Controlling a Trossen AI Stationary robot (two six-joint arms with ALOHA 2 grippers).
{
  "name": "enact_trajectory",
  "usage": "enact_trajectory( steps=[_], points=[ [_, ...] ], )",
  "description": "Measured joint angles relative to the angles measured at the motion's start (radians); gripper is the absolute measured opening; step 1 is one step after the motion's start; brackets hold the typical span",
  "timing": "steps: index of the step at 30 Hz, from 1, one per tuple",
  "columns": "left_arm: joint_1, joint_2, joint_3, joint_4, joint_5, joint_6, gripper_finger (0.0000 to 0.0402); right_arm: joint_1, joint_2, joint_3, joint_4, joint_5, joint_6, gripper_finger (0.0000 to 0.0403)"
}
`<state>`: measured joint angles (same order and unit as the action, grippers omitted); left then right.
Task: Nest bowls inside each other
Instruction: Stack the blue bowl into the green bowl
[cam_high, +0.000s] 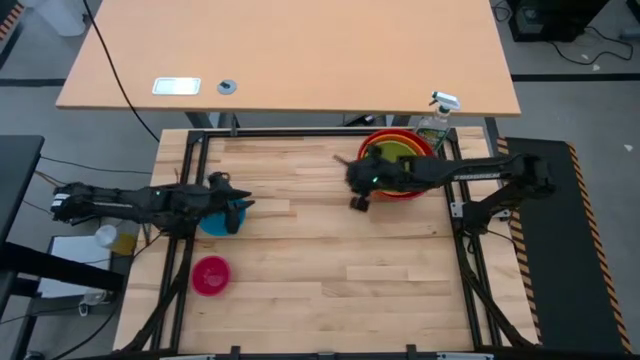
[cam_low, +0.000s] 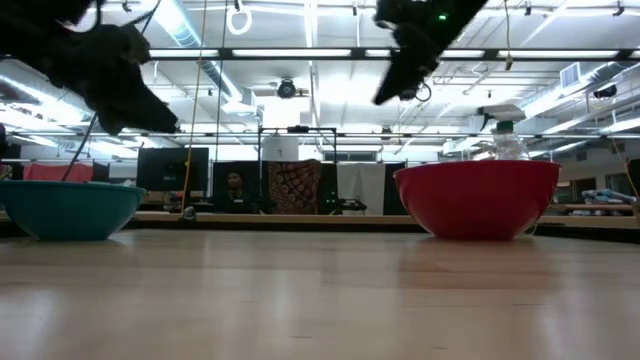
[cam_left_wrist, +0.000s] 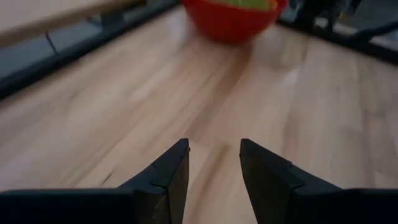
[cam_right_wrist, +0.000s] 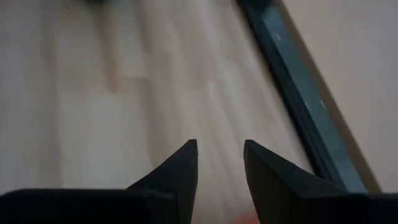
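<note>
A red bowl (cam_high: 397, 187) stands at the table's far right, with an orange bowl (cam_high: 381, 140) and a lime green bowl (cam_high: 398, 151) nested in it. My right gripper (cam_right_wrist: 221, 155) hangs open in the air over the stack's left rim, holding nothing. A blue bowl (cam_high: 215, 224) sits upright near the left edge. My left gripper (cam_left_wrist: 214, 155) hovers open above it, holding nothing. A magenta-pink bowl (cam_high: 211, 275) rests on the table nearer the front left.
A clear spray bottle (cam_high: 436, 122) stands just behind the red bowl at the far right corner. A black frame rail (cam_high: 300, 133) runs along the table's far edge. Bare wood (cam_high: 340, 260) spreads across the middle and front.
</note>
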<state>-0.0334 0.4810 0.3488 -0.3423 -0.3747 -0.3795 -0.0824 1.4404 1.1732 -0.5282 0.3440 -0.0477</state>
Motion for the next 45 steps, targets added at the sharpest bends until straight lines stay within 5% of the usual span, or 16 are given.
enact_trajectory(
  steps=[6,10,17,25,38,45],
  points=[
    [0.059,0.177,0.155,-0.206,0.099,-0.043,0.0142,0.081,0.208,0.031,0.23,-0.061,-0.099,0.0137],
    [0.057,0.287,0.283,-0.423,0.207,-0.124,0.0142,0.119,0.311,0.107,0.196,-0.037,-0.147,0.0137],
    [0.06,0.466,0.387,-0.755,0.217,-0.201,0.0142,0.139,0.316,0.124,0.138,0.002,-0.159,0.0136],
    [0.103,0.699,0.298,-0.645,0.226,-0.136,0.0142,0.179,0.308,0.078,0.176,-0.022,-0.131,0.0136],
    [0.072,0.855,0.3,-0.105,0.223,0.13,0.0142,0.221,0.308,0.078,0.187,-0.032,-0.124,0.0136],
    [0.068,0.816,0.364,-0.235,0.215,0.163,0.0142,0.224,0.308,0.078,0.175,-0.031,-0.12,0.0136]
  ],
)
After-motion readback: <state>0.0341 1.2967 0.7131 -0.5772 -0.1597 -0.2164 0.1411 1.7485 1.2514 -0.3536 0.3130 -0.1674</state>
